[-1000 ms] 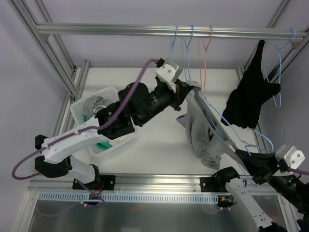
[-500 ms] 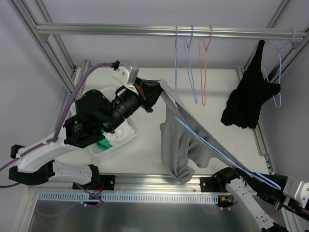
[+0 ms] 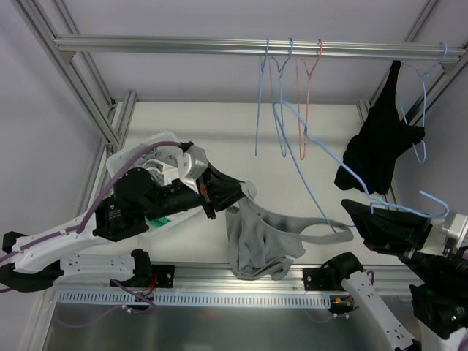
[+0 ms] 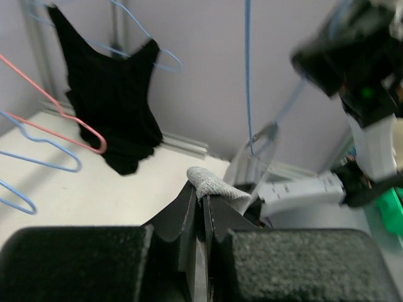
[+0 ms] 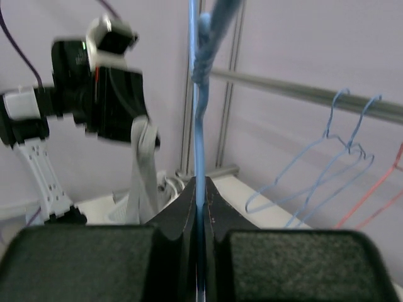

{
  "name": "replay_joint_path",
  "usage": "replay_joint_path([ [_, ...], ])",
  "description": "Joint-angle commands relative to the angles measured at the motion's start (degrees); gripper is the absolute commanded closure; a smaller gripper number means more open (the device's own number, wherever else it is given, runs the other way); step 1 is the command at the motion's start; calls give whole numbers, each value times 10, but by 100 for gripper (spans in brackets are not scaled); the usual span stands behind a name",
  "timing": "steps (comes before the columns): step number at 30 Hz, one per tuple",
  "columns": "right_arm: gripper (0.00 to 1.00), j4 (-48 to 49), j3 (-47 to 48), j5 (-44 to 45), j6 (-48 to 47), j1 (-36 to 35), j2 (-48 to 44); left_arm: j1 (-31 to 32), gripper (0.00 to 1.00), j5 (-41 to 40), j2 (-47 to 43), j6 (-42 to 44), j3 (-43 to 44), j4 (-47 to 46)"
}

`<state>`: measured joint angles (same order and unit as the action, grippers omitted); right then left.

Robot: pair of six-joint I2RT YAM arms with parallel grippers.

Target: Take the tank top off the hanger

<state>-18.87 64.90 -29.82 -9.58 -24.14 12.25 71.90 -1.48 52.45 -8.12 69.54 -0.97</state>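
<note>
The grey tank top (image 3: 256,241) hangs crumpled over the table's near edge. My left gripper (image 3: 245,191) is shut on a fold of its fabric (image 4: 211,181). One grey strap (image 3: 322,227) still stretches right to the low end of the blue hanger (image 3: 327,159). My right gripper (image 3: 348,208) is shut on that hanger's wire (image 5: 197,126) and holds it tilted in the air at the right. In the right wrist view the grey strap (image 5: 140,163) dangles below the left arm.
A white bin (image 3: 139,157) of clothes stands at the left. Empty blue (image 3: 262,95) and pink (image 3: 311,80) hangers hang from the top rail (image 3: 183,44). A black tank top (image 3: 376,150) hangs on another hanger at the right.
My left gripper has pulled the grey tank top down and left towards the near edge, sliding most of it off the hanger. The right arm has swung the hanger up and back.
</note>
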Motion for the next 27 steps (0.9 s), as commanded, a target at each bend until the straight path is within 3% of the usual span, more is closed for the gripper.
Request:
replay_joint_path([
  [1,100,309,-24,16,148,-3,52,-5,100,127,-5,-16,-52,-44],
  [3,100,356,-23,52,177,-3,103,-5,100,126,-8,-28,-94,-45],
  [6,100,375,-29,172,172,-4,142,-5,100,77,-15,-45,-157,-44],
  [9,100,210,54,154,105,-4,187,-5,100,-31,-31,-74,-215,-34],
  [10,100,136,121,156,64,-3,199,-5,100,-61,-44,-84,-228,-18],
  [11,100,20,145,166,50,-3,209,-5,100,-90,-50,-93,-249,-6],
  [12,100,-30,165,182,41,-3,217,-5,100,-152,-56,-109,-258,4],
  [13,100,-110,180,224,26,-4,216,-5,100,-185,-66,-121,-266,41],
  [17,100,-279,249,369,-21,-4,224,-11,100,-322,-70,-181,-288,139],
  [19,100,-359,272,424,-33,-4,250,-29,100,-336,-62,-212,-289,168],
  [21,100,-384,275,449,-39,-3,261,-47,100,-326,-60,-228,-295,181],
  [24,100,-404,264,559,-51,-4,271,-93,100,-293,-51,-241,-299,182],
  [27,100,-417,283,543,-69,-3,319,-135,100,-245,-41,-235,-293,181],
])
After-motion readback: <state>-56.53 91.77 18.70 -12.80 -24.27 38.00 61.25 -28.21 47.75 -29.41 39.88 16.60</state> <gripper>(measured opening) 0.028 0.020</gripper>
